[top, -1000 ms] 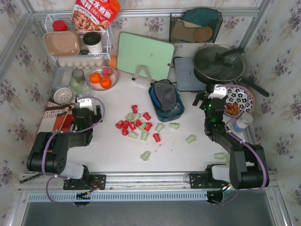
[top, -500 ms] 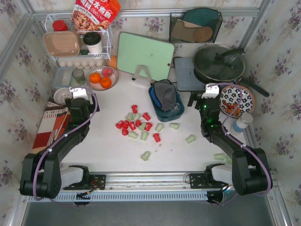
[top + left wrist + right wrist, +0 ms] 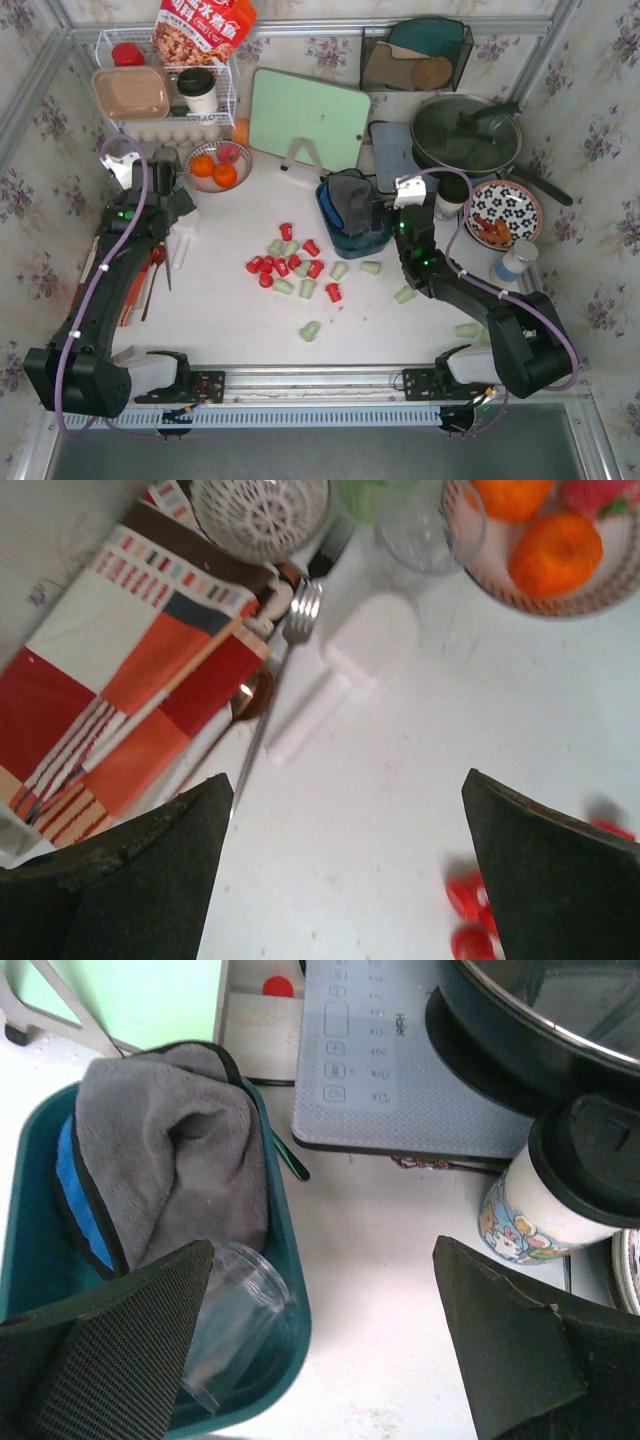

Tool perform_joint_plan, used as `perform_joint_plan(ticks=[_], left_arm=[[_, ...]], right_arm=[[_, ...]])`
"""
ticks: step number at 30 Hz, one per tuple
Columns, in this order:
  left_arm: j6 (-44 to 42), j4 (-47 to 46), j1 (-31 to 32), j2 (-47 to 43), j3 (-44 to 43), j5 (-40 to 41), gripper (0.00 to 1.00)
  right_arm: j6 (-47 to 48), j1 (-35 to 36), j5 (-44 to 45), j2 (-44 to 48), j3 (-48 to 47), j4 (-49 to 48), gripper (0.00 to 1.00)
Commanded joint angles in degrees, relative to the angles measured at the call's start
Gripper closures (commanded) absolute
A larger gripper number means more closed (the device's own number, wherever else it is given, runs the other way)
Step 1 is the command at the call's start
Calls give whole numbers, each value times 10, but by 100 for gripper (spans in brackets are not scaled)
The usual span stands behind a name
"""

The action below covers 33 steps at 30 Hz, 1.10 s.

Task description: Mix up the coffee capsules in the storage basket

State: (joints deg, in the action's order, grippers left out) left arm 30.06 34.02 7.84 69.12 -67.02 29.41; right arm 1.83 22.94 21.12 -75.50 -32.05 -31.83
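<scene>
Red and pale green coffee capsules (image 3: 295,265) lie scattered on the white table, with stray green ones off to the right (image 3: 404,295). The teal storage basket (image 3: 345,248) stands behind them and holds a grey cloth (image 3: 170,1150) and a clear glass jar (image 3: 235,1320); no capsules show inside it. My right gripper (image 3: 400,212) hangs open over the basket's right rim (image 3: 290,1260), its jaws (image 3: 322,1245) empty. My left gripper (image 3: 172,205) is open and empty (image 3: 347,780) over bare table at the far left, with a few red capsules (image 3: 470,900) by its right finger.
A fruit bowl (image 3: 217,165) with oranges, a fork (image 3: 290,650), a white scoop (image 3: 350,650) and a striped mat (image 3: 110,690) lie near the left gripper. An induction hob (image 3: 370,1060), a pan (image 3: 465,135) and a lidded cup (image 3: 560,1190) flank the right gripper.
Both arms have unfolded and reached out. The left gripper went up and left toward the fruit bowl. The right gripper swung left to the basket's edge. Both stayed open.
</scene>
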Motion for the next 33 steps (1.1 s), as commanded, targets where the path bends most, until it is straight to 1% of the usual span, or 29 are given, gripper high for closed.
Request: perform_joint_plan(ticks=[1,3,5,7,9,12,15,16,18,21,24,30,33], left_arm=[[10,170,-3,17,-59,-126,0],[-23,178,-3,11,-70,-204,0],[-52,177,-3,-13,-68,-269,0],[-80,178,-3,-40,-63,-311,0],[-112,175,-3,-72,-50,-334,0],[-139,161,-3,-127,-15,-343,0],[-137,133,-2,-175,35,-348,0],[-136,122,-2,-188,50,-350,0],[-136,107,-2,-209,77,-344,0],[-137,102,-2,-223,97,-337,0],[-131,109,-2,-225,93,-346,0],[-123,102,-1,-252,101,-372,0],[-121,101,-2,-265,102,-376,0]], right_arm=[[-23,24,42,-10,-42,72,0],[-30,35,53,-14,-56,98,0],[-40,43,60,-14,-65,124,0],[-50,51,58,-10,-73,143,0],[-63,57,49,-4,-80,162,0],[-76,66,19,-3,-80,165,0],[-90,74,-1,-14,-87,174,0],[-98,96,-6,-20,-92,180,0],[-111,111,-11,-31,-99,187,0],[-111,131,5,-55,-105,194,1],[-88,144,33,-78,-114,214,4],[2,147,98,-109,-137,267,10],[40,147,115,-123,-142,275,14]])
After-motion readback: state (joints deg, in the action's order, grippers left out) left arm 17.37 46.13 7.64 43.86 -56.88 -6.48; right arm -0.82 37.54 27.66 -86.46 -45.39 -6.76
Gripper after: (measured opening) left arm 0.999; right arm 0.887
